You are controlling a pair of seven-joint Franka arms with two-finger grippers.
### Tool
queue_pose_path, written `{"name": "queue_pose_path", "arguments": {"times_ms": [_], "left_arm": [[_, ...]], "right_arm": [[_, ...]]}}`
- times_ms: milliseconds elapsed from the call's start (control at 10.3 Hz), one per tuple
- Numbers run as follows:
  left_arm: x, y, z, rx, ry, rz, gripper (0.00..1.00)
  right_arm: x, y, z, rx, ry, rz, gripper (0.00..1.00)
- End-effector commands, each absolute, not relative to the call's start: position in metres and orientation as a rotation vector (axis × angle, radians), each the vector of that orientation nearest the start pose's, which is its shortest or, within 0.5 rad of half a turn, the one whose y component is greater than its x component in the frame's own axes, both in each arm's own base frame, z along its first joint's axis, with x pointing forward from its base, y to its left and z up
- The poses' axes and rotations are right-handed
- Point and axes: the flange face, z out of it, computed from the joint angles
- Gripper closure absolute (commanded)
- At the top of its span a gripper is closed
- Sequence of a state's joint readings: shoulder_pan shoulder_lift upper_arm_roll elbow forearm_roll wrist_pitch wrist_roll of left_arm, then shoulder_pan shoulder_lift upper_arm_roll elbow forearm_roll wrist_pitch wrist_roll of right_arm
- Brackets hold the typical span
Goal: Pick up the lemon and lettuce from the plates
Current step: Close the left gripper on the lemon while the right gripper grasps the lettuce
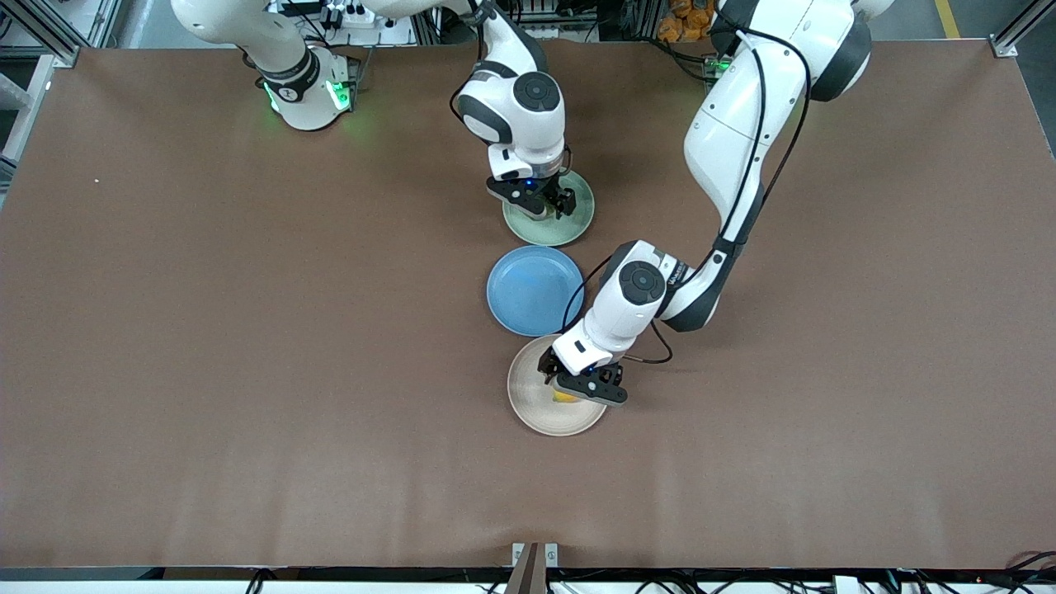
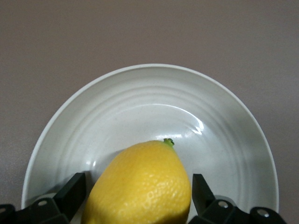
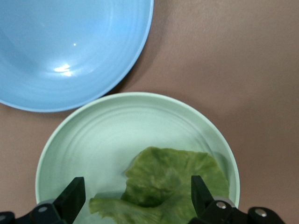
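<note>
Fingers of the left gripper (image 2: 138, 196) are spread around the lemon (image 2: 140, 184) (bright yellow, green-tipped), while the right gripper (image 3: 135, 198) is held open over the lettuce (image 3: 163, 189).

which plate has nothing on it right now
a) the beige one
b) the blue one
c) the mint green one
b: the blue plate is bare, while the lemon lies on the beige plate between the left gripper's open fingers, and the lettuce lies on the mint green plate under the open right gripper.

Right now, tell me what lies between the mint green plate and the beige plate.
The empty blue plate lies between the mint green plate and the beige plate, seen in the front view.
</note>
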State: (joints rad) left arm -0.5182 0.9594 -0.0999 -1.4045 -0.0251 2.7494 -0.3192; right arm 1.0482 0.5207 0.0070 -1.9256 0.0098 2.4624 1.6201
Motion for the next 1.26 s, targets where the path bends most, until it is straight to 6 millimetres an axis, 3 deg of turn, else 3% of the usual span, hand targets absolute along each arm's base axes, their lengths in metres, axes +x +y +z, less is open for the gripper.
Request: {"name": "queue_pose_path", "arguments": {"times_ms": [0,194,484,871,1161], "left_arm": [[0.630,-0.425,0.165,-3.338,0.325,-0.554,0.12],[0.632,-0.423,0.167,-3.336,0.330,-0.559,0.29],[0.639,-0.416,0.181,-3.318,0.325,-0.579,0.37],[0.645,-0.401,0.220,-3.284,0.318,-0.389,0.39],[0.657,-0.373,0.250,-3.264,0.292,-0.283,0.39]], "right_arm": [[0.302,0.558,0.212,-2.972,0.908,0.010,0.00],[0.295,0.565,0.205,-2.936,0.942,0.004,0.00],[0.282,0.571,0.202,-2.941,0.947,0.007,0.00],[0.269,0.575,0.190,-2.946,0.986,0.013,0.00],[0.267,0.577,0.178,-2.951,0.987,0.013,0.00]]}}
